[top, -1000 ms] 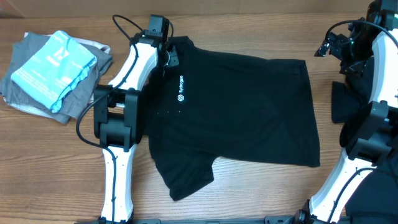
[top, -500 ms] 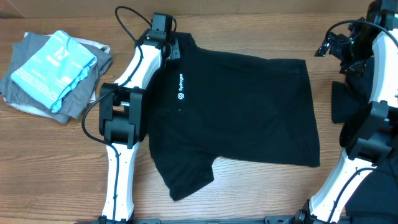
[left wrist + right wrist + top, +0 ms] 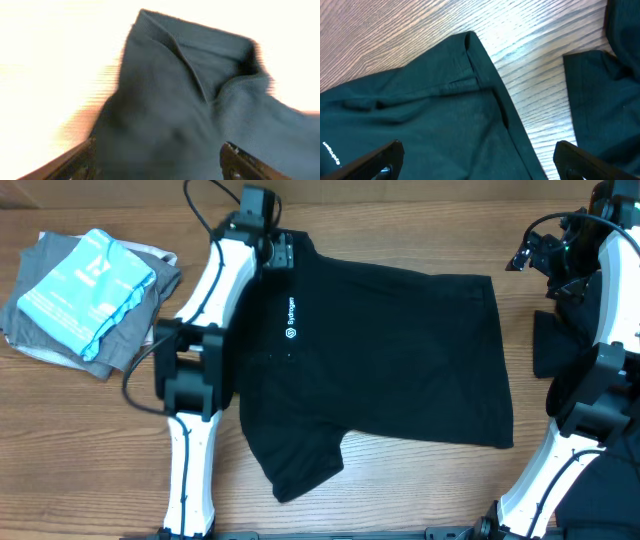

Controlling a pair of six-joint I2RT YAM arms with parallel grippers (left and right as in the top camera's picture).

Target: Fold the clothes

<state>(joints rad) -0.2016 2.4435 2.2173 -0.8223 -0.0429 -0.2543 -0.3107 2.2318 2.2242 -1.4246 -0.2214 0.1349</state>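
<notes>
The left pincer (image 3: 157, 161) stands wide, its two fingers (image 3: 80, 162) far apart at the lower corners of the left wrist view, and nothing is clamped between them. That view is blurred, yet it shows a sleeve (image 3: 200, 65) of a black T-shirt (image 3: 400, 350) just ahead of the fingertips, ridged and rumpled, with dark cloth filling the space below and between them. I cannot tell whether the fingers touch the cloth.

Seen from overhead, this pincer sits at the neck end of the T-shirt. From there the garment spreads flat over the wooden surface (image 3: 80, 440), running away from the left pincer toward the right one. Its white lettering (image 3: 290, 318) lies near the left pincer, beside the arm (image 3: 215, 290). One sleeve (image 3: 300, 465) points out at the near edge, well apart from both pincers.

The right pincer (image 3: 477, 150) is also wide and holds nothing. It hangs above the surface, clear of the cloth. A corner (image 3: 470, 40) of the T-shirt lies below and ahead of it, and bare wood shows between that corner and a second black garment (image 3: 605, 100), which lies on the pincer's other side.

Well apart from both pincers lies a pile of grey clothes (image 3: 135, 340) with a light blue folded piece (image 3: 85, 285) on top
</notes>
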